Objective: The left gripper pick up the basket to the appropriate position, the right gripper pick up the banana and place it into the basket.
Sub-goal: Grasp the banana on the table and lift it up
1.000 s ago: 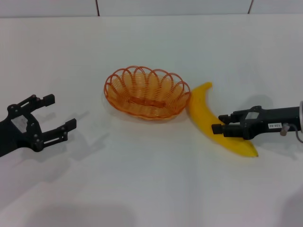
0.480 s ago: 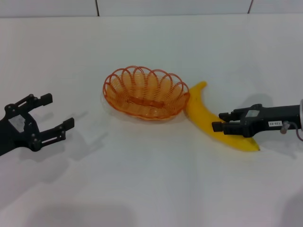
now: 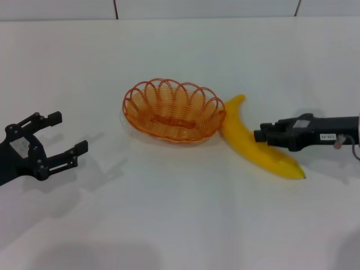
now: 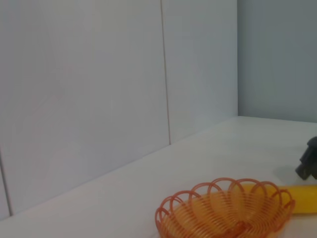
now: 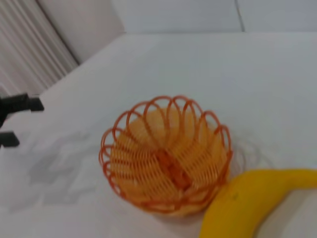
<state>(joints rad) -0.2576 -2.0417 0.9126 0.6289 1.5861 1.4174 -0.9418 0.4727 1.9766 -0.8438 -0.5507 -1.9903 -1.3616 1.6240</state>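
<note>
The orange wire basket (image 3: 147, 108) stands empty on the white table, mid-scene. It also shows in the left wrist view (image 4: 223, 210) and the right wrist view (image 5: 163, 153). The yellow banana (image 3: 239, 130) lies on the table at the basket's right, one tip against its rim; it shows too in the left wrist view (image 4: 303, 206) and the right wrist view (image 5: 247, 203). My right gripper (image 3: 260, 135) sits over the banana's middle, at its right side. My left gripper (image 3: 70, 132) is open and empty, far left of the basket, and shows in the right wrist view (image 5: 22, 122).
The white table (image 3: 180, 219) spreads wide on all sides. A pale panelled wall (image 4: 99, 99) runs along the table's far edge. My right gripper's black tip shows at the edge of the left wrist view (image 4: 309, 162).
My right gripper has moved away from me across the banana. The banana has shifted slightly towards the basket, and the basket has barely moved. The left gripper has barely moved.
</note>
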